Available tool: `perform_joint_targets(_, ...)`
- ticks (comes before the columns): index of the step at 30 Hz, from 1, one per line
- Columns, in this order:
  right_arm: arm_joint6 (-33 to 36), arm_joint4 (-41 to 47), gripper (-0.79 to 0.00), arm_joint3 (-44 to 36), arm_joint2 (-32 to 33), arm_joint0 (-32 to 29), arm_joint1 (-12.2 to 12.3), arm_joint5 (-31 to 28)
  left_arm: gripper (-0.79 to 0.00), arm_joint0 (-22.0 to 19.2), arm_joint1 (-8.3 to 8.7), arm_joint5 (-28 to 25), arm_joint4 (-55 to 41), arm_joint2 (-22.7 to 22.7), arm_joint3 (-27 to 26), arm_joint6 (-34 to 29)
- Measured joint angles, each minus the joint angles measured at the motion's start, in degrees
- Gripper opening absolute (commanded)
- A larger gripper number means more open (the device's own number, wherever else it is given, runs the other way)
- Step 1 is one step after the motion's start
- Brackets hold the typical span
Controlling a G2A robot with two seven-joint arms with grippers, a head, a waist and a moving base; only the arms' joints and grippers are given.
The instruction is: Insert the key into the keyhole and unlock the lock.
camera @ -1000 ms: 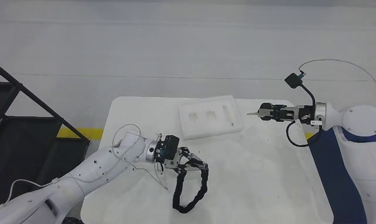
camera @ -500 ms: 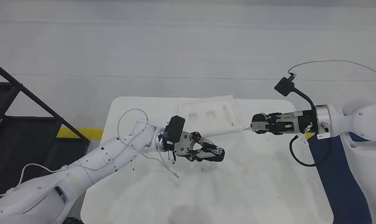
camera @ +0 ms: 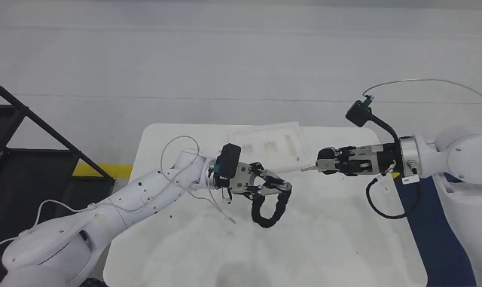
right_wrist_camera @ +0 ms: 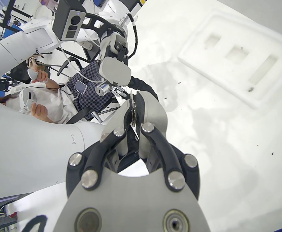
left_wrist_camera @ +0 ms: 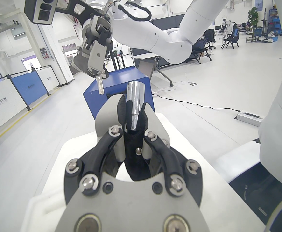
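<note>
The lock is a chrome cylinder (left_wrist_camera: 135, 102) on a black cable loop (camera: 269, 209). My left gripper (camera: 277, 189) is shut on the cylinder and holds it above the middle of the table, the loop hanging beneath it. In the right wrist view the cylinder's keyhole end (right_wrist_camera: 101, 89) faces my right gripper (right_wrist_camera: 133, 106), which is shut on the small metal key (right_wrist_camera: 133, 109). Seen from the left wrist, the key (left_wrist_camera: 100, 86) points down at the cylinder from a short gap to one side. In the top view the key tip (camera: 306, 168) is just right of the lock.
A white foam tray (camera: 247, 163) with several recesses lies at the back of the white table (camera: 339, 234); it also shows as the tray (right_wrist_camera: 237, 73) beyond the key. Bare table lies in front and to the right.
My left arm lifted the lock higher and carried it right, toward the key. My right gripper moved left with the key, closing the gap.
</note>
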Motion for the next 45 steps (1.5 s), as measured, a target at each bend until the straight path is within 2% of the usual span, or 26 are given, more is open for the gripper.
perform_joint_targets(7, -0.4, -0.3, -0.785, -0.2, -0.1, -0.2, 0.0, 0.0, -0.785, 0.0, 0.0, 0.0, 0.0, 0.0, 0.0, 0.0)
perform_joint_targets(11, -1.0, -3.1, -0.785, -2.3, -0.3, -1.0, 0.3, -0.2, -0.785, 2.0, -0.47, -0.4, -2.9, -0.5, 1.6, -1.8)
perform_joint_targets(15, 0.9, -4.8, -0.785, -5.3, 0.3, -1.0, 0.9, -0.2, -0.785, 2.6, -2.2, -0.5, -3.1, -0.8, 5.8, -1.0)
perform_joint_targets(20, 1.7, -7.5, -0.785, -9.7, 0.4, -1.3, 1.4, 0.2, -0.785, 2.5, -4.78, 4.6, 1.2, -0.1, 8.5, 4.5)
perform_joint_targets(27, 0.3, -15.8, -0.785, -15.5, -1.3, -1.0, 1.9, 1.1, -0.785, -0.3, -8.97, 11.8, 7.6, 2.1, 13.6, 11.8)
perform_joint_targets(33, -0.1, -19.3, -0.785, -17.7, -2.7, -0.9, 2.2, 1.3, -0.785, -1.6, -12.01, 13.1, 7.2, 4.3, 19.4, 13.1)
perform_joint_targets(39, -0.9, -24.0, -0.785, -19.3, -4.2, -1.2, 2.5, 1.9, -0.785, -1.9, -14.23, 14.6, 6.1, 5.7, 23.0, 14.6)
perform_joint_targets(45, -1.5, -29.1, -0.785, -21.1, -6.7, -1.1, 2.7, -0.2, -0.785, -2.4, -15.55, 14.4, 5.4, 7.0, 25.1, 14.4)
